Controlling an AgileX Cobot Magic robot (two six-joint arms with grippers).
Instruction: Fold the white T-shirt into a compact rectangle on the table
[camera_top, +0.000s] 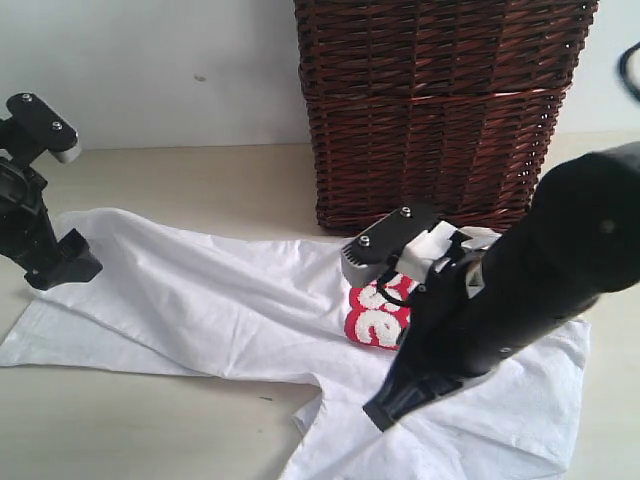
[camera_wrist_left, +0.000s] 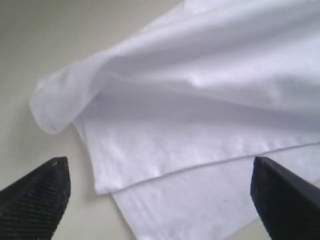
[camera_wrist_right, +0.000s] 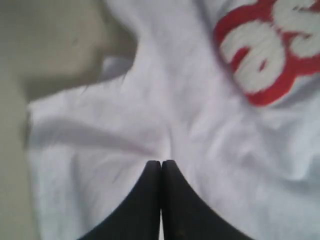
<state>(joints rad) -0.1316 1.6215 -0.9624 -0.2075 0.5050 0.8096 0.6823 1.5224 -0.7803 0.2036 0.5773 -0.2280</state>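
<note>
The white T-shirt (camera_top: 200, 290) lies spread and rumpled on the pale table (camera_top: 150, 420), with red-outlined lettering (camera_top: 375, 318) showing near its middle. My left gripper (camera_top: 70, 262) stands at the shirt's left edge. In the left wrist view it (camera_wrist_left: 159, 165) is open wide, its fingers either side of a layered hem of the shirt (camera_wrist_left: 200, 100), with nothing between them. My right gripper (camera_top: 383, 412) is raised over the shirt's lower middle. In the right wrist view its tips (camera_wrist_right: 161, 162) are shut together, and creases of cloth (camera_wrist_right: 125, 115) run into them, with the lettering (camera_wrist_right: 265, 50) beyond.
A tall dark wicker basket (camera_top: 440, 100) stands at the back, right behind the shirt. The bulky right arm (camera_top: 540, 290) hides part of the shirt's right side. Bare table (camera_wrist_left: 30, 50) lies left of the shirt and along the front.
</note>
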